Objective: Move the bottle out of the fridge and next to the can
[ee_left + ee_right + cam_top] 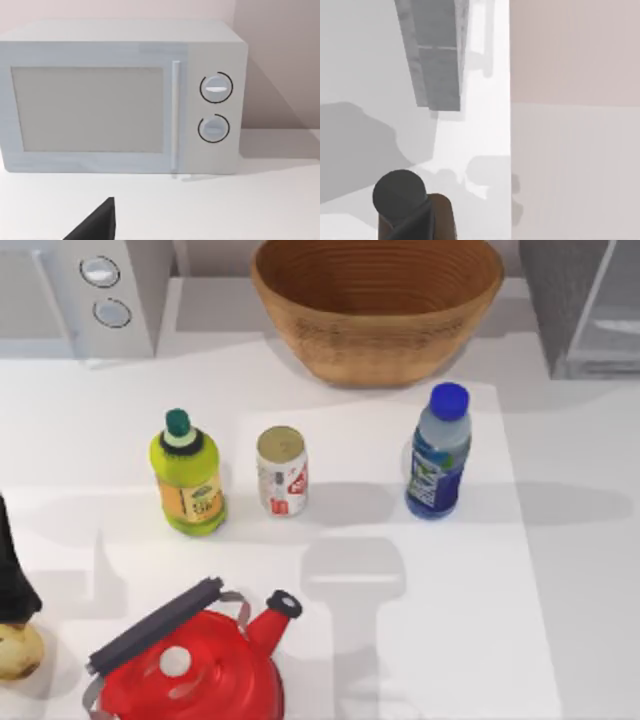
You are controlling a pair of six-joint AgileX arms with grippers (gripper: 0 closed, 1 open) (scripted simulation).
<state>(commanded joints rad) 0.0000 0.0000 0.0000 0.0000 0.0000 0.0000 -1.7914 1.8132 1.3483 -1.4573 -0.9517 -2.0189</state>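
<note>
Bottle (438,452) stands upright on the white counter (560,570) right of the can (281,471) — either tool's spread can't be told.

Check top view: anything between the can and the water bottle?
Nothing. Bare table lies between the can and the bottle in the top view.

A white table (560,570) fills the scene, with soft grey shadows across it. At its back left stands a white microwave (120,95) with two round knobs. Behind it rises a plain pale pinkish wall (280,55).
</note>
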